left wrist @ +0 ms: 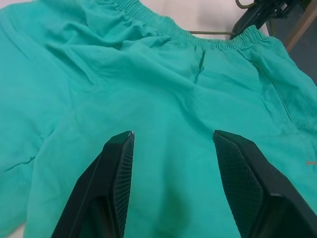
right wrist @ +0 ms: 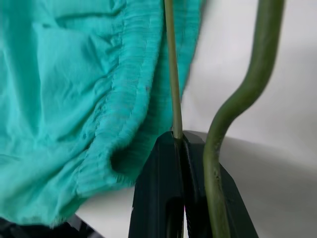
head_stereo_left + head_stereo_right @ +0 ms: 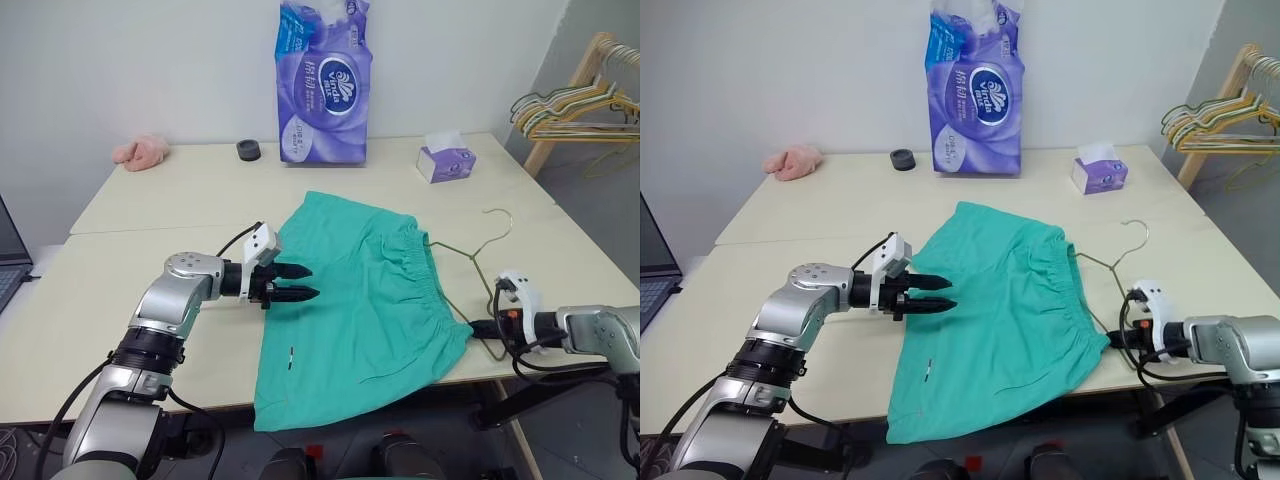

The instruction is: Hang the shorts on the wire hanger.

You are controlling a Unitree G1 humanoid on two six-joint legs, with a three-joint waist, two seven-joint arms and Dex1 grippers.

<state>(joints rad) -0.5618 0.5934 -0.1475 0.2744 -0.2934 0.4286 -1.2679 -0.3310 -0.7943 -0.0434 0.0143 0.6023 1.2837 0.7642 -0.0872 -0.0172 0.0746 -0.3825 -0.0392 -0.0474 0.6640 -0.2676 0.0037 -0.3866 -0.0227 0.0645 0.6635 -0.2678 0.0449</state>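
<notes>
1. The right gripper (image 2: 179, 141) is seen with its two black fingers pressed together on a thin strand of the wire hanger (image 3: 478, 262); the wire is pinched between the pads and runs straight on past the fingertips.
2. The left gripper (image 3: 306, 282) is held with its fingers spread moderately, nothing between them; both tips are poised over the near-left part of the shorts (image 3: 365, 300). Contact with the cloth is not made.
3. The shorts are noted as teal-green cloth, spread flat but wrinkled, with a gathered elastic waistband along the edge facing the right gripper. A small white tag is seen low on the cloth. The nearest hem is draped over the front edge of the table (image 3: 120, 290).
4. The wire hanger is thin, olive-brass, triangular with a curved hook pointing away from the shorts; one shoulder is tucked just at or under the waistband, the rest lies bare on the table beside the shorts.
5. Beyond the shorts, by the wall, a purple tissue pack (image 3: 324, 80) is stood upright; a small tissue box (image 3: 446, 160), a dark round object (image 3: 248, 150) and a pink cloth lump (image 3: 142, 151) are set well apart from the shorts.
6. A bunch of hangers (image 3: 575, 105) on a wooden rack is seen far beyond the table corner.
</notes>
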